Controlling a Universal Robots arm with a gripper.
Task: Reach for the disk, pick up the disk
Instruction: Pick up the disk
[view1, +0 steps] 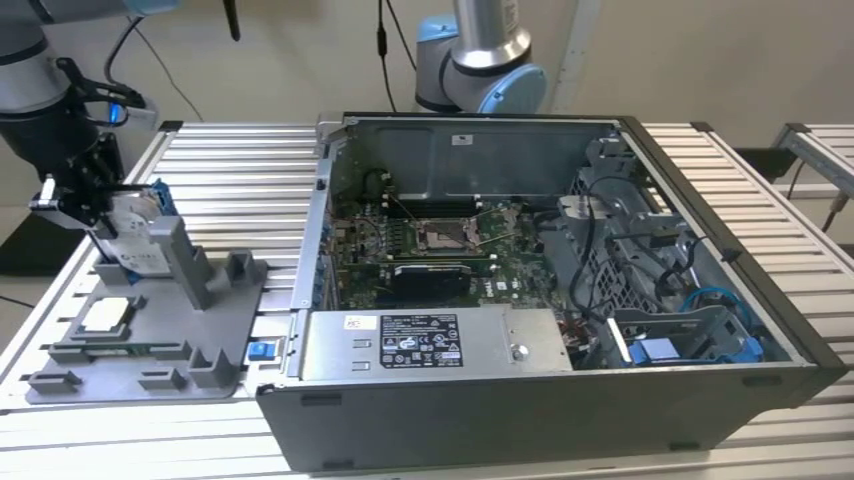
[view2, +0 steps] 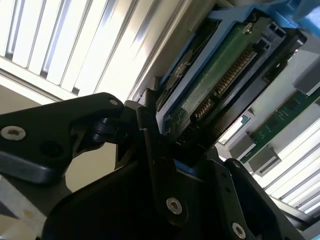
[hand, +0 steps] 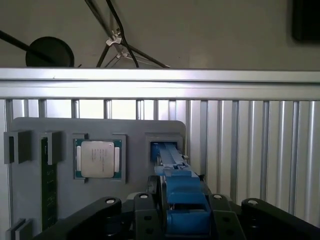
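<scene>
Your backdrop: plain cream wall (view1: 267, 60), black cables (view1: 386, 45) hanging before it. Your worktop: slatted aluminium table (view1: 227, 170), evenly lit. Second slatted table (view1: 827, 150) at exterior view's right edge.

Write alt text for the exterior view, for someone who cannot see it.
At the exterior view's left, the arm's gripper is open around the disk, which stands upright on a grey parts tray. A small square chip lies flat on the tray, and an open computer case sits toward the exterior view's right.

Legible text: none | disk (view1: 134, 235), 9 o'clock: white label, print unreadable | grey box (view1: 534, 340), 6 o'clock: black-and-white sticker (view1: 419, 341), unreadable | chip (hand: 97, 159): faint print, unreadable
</scene>
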